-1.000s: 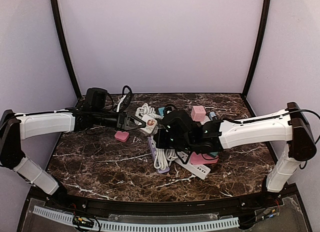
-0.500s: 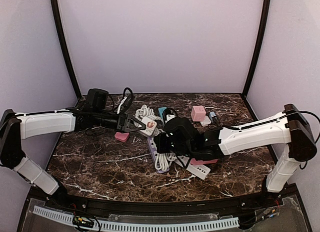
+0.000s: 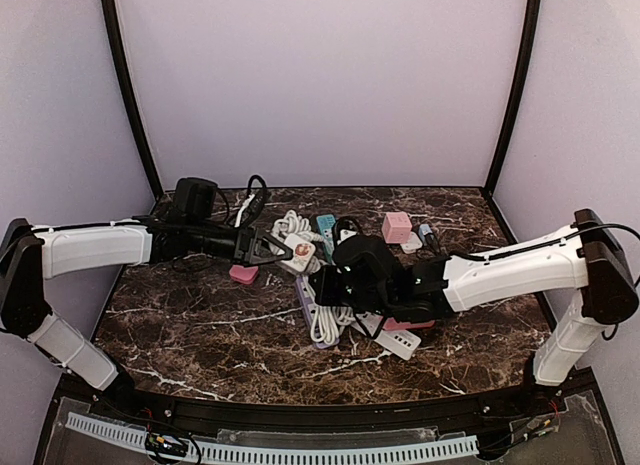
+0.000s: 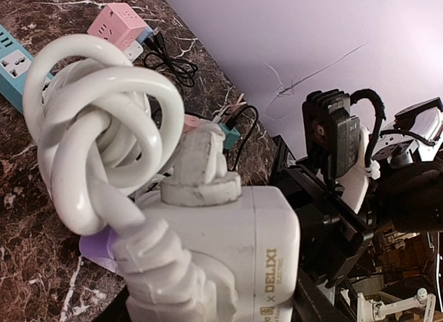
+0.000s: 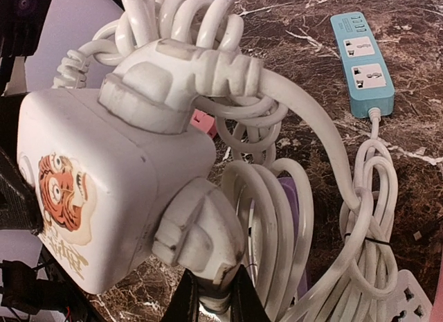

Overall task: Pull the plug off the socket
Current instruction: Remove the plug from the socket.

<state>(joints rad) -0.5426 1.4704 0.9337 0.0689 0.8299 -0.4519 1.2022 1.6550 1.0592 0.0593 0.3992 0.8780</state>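
A white cube socket (image 3: 298,248) with a tiger sticker hangs above the table in my left gripper (image 3: 277,248), which is shut on it; in the left wrist view the cube (image 4: 235,246) fills the space between the jaws. Two white plugs sit in it. My right gripper (image 5: 211,298) is shut on the lower plug (image 5: 201,228), which sits flush against the cube's (image 5: 104,190) face. The other plug (image 5: 180,76) sits in its top face. Coiled white cable (image 5: 270,211) hangs from the plugs. In the top view my right gripper (image 3: 318,282) is just right of and below the cube.
A teal power strip (image 5: 363,62) lies on the marble table (image 3: 200,325) behind the cube. A purple strip (image 3: 323,337) and a white strip (image 3: 395,340) lie under my right arm. A pink cube (image 3: 397,226) and a pink block (image 3: 243,274) are nearby.
My right arm has shifted only slightly, keeping its grip on the plug. The left gripper and cube have barely moved.
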